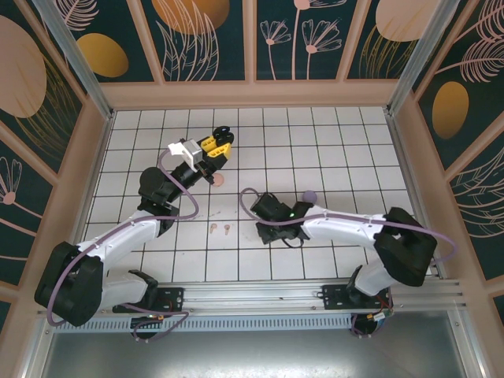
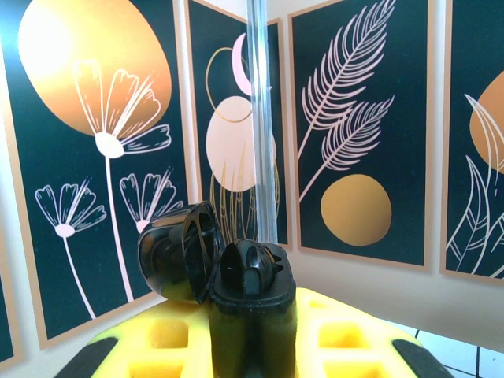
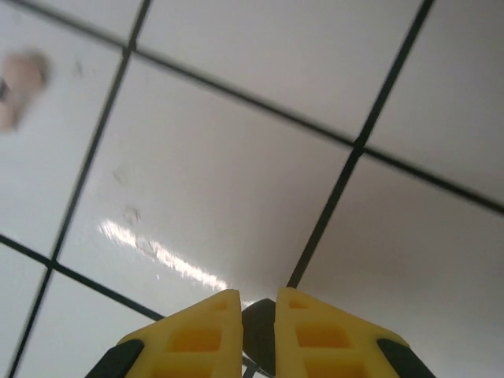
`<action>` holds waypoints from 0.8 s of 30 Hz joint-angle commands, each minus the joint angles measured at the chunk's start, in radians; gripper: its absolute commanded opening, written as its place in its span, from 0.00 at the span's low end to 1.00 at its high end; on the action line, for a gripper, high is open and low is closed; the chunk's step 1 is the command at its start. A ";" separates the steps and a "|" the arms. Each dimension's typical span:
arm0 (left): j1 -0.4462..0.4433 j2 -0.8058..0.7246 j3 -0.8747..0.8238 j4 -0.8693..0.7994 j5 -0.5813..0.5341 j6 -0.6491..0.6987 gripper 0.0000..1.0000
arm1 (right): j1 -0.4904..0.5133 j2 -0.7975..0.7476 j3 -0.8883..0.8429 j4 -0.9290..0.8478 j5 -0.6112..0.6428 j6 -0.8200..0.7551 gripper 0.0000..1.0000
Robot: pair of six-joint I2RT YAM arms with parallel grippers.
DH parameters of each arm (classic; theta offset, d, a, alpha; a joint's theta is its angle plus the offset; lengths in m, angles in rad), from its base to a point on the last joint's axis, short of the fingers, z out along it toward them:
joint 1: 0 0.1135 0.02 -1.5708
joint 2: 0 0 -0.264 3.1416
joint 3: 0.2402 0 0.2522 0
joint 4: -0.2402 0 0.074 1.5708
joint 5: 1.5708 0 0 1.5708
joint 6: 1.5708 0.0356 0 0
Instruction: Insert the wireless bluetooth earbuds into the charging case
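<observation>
My left gripper is raised at the back of the table, shut on a black charging case held upright between its yellow fingers. The case's lid hangs open to the left, and a black bud seems to sit in its top. My right gripper hovers low over the white tiles at mid-table, its jaws closed on a small black earbud. Two pink earbuds lie on the tiles left of the right gripper.
A pink round case lies just below the left gripper, and a lavender round case sits beside the right arm's forearm. Patterned walls and a clear post close in the tiled floor.
</observation>
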 commanded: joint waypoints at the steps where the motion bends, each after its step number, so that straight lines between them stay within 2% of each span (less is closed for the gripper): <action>1: 0.006 -0.004 -0.006 0.023 0.007 -0.007 0.00 | -0.037 -0.102 -0.008 0.048 0.075 0.068 0.14; 11: 0.005 0.006 -0.002 0.026 0.055 -0.003 0.00 | -0.159 -0.360 0.150 0.112 0.110 0.046 0.14; 17: 0.005 0.034 0.000 0.048 0.115 -0.005 0.00 | -0.184 -0.381 0.330 0.149 0.108 -0.017 0.14; 24: -0.017 0.108 0.019 0.131 0.210 -0.018 0.00 | -0.185 -0.335 0.458 0.241 0.039 -0.053 0.14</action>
